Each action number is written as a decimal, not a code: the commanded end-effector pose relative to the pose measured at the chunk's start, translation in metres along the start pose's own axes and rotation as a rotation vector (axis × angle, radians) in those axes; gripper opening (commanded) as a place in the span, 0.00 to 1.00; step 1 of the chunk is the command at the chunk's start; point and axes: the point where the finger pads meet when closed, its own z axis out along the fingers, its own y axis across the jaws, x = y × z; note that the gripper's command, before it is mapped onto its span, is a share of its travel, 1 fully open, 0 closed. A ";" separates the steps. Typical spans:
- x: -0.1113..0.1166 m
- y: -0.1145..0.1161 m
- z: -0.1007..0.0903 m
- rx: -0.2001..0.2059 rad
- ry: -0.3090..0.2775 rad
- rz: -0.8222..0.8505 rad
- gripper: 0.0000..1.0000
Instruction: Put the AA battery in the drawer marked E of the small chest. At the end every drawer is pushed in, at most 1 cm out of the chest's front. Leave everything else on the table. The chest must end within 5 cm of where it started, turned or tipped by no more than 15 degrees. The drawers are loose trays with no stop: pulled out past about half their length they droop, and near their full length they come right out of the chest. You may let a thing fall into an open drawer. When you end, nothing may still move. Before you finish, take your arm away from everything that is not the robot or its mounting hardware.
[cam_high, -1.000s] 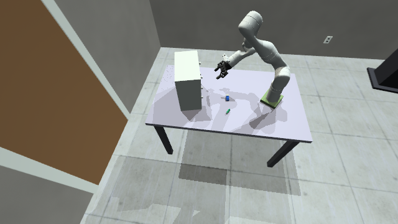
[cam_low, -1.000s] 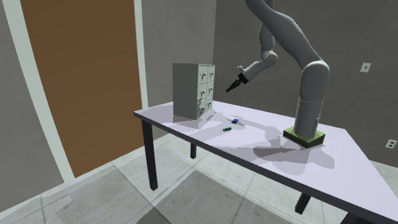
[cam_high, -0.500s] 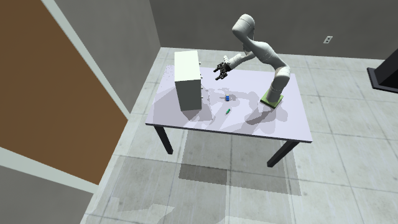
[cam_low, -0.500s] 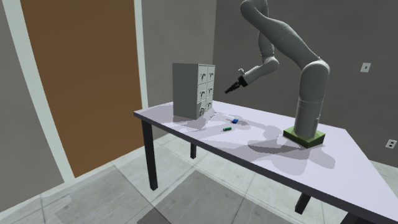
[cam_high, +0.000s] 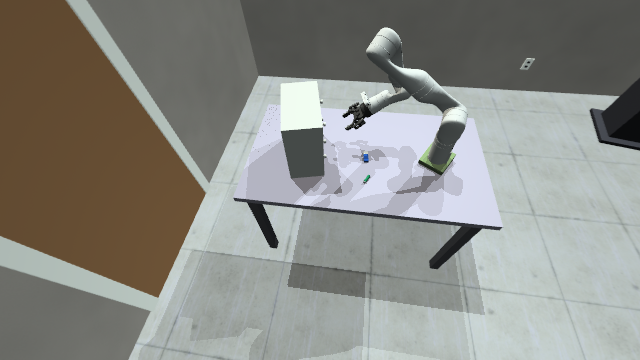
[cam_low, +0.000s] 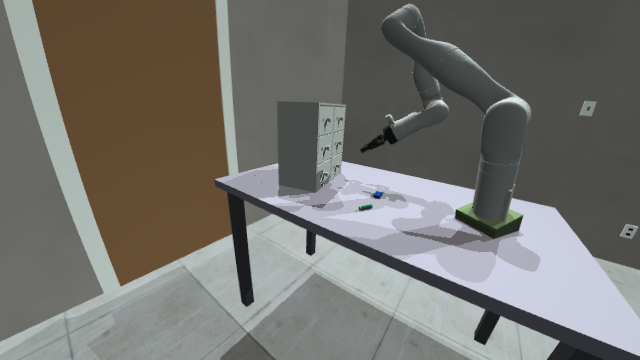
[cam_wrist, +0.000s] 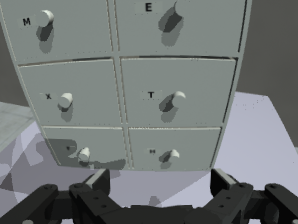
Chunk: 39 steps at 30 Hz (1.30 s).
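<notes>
A green cylinder (cam_high: 367, 178) (cam_low: 366, 207), which looks like the AA battery, lies on its side on the table. The small chest (cam_high: 301, 107) (cam_low: 298, 145) stands upright at the table's left part. Drawer E (cam_low: 337, 110) (cam_wrist: 141, 37) is the top drawer of the right column in the wrist view, its upper part cut off there. It looks pushed in, as do the other drawers in view. My gripper (cam_high: 347, 122) (cam_low: 362, 150) (cam_wrist: 160, 180) is open and empty. It hangs above the table in front of the chest, apart from it, tilted down towards the drawer fronts.
A small blue object (cam_high: 366, 157) (cam_low: 378, 194) lies on the table (cam_high: 450, 205) (cam_low: 440, 260), close to the green cylinder. Drawers M (cam_wrist: 75, 42), X (cam_wrist: 90, 82) and T (cam_wrist: 200, 75) have knobs sticking out. The arm's green base (cam_high: 429, 162) (cam_low: 480, 223) is at the table's right part.
</notes>
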 end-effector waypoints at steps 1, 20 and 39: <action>-0.008 0.002 0.001 -0.003 0.001 0.011 1.00; -0.010 0.002 0.008 -0.003 0.059 0.011 1.00; -0.010 0.002 0.010 -0.005 0.079 0.011 1.00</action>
